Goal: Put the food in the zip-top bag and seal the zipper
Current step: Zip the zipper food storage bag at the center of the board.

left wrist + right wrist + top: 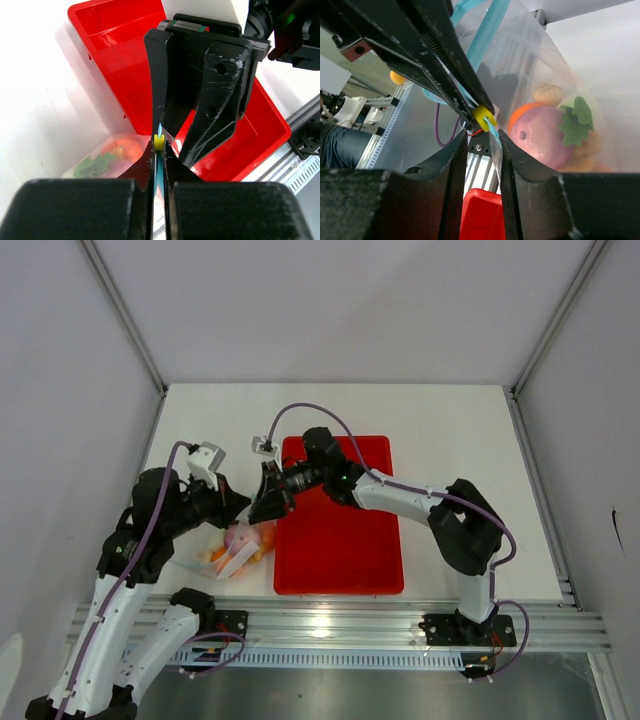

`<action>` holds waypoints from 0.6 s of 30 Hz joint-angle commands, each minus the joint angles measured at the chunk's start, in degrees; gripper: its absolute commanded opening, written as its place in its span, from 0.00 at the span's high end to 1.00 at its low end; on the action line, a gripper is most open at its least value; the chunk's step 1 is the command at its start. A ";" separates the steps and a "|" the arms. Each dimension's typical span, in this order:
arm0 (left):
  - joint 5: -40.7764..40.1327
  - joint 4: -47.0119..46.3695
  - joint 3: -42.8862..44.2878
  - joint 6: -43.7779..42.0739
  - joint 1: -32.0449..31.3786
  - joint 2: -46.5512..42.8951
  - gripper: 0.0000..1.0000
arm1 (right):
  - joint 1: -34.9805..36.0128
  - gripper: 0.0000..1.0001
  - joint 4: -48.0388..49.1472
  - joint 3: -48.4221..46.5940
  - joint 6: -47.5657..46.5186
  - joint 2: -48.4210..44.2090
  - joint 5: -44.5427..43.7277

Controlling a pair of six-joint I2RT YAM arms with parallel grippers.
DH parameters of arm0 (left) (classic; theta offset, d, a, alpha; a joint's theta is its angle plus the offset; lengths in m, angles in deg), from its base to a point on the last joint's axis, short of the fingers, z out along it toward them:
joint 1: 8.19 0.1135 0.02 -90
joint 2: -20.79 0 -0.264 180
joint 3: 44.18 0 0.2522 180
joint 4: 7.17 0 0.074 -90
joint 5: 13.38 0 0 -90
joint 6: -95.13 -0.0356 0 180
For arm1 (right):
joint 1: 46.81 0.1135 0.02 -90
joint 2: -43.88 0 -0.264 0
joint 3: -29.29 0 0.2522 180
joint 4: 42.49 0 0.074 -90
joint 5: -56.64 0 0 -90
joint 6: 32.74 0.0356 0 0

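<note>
- Left claw (160,159) clenched on zipper (159,180), slider (159,142) at its tips.
- Bag (228,555) rests on tabletop (200,420), food (545,137) inside.
- Right claw (482,142) straddles zipper at slider; pinching or not, can't tell.
- Looks like sealing step; next likely needs slider dragged straight, left holding tension.
- Hidden: sealed length, full piece count.

We see a blue zipper (487,25) with a yellow slider (482,116) and a purple onion (540,142) beside the red tray (115,60).
</note>
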 commanded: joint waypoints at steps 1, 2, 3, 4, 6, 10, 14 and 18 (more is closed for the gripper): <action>1.35 -1.65 2.63 -0.30 -0.01 0.34 0.99 | -0.09 0.67 2.49 -2.17 0.20 0.33 4.55; 1.44 -1.56 2.63 -0.39 -0.01 0.34 0.99 | -0.09 0.67 4.42 -2.26 1.78 0.94 5.25; 1.44 -1.56 2.63 -0.39 -0.01 0.26 0.99 | -0.09 0.67 5.13 -2.26 2.32 1.12 5.43; 1.61 -1.48 2.71 -0.48 -0.01 0.52 0.99 | 0.00 0.67 5.49 -2.35 2.50 1.30 5.44; 1.88 -1.48 2.80 -0.56 -0.01 0.61 0.99 | 0.00 0.72 5.84 -3.22 3.02 1.99 5.44; 2.05 -1.21 2.98 -0.56 0.08 0.69 0.99 | -0.09 0.95 7.42 -5.16 5.13 3.67 7.01; 2.05 -0.86 2.98 -1.09 0.08 0.52 0.99 | -0.09 1.00 8.83 -5.07 5.83 4.02 6.58; 1.44 0.02 2.63 -1.35 0.08 0.69 0.99 | -0.35 1.00 13.66 -3.23 9.09 3.23 4.74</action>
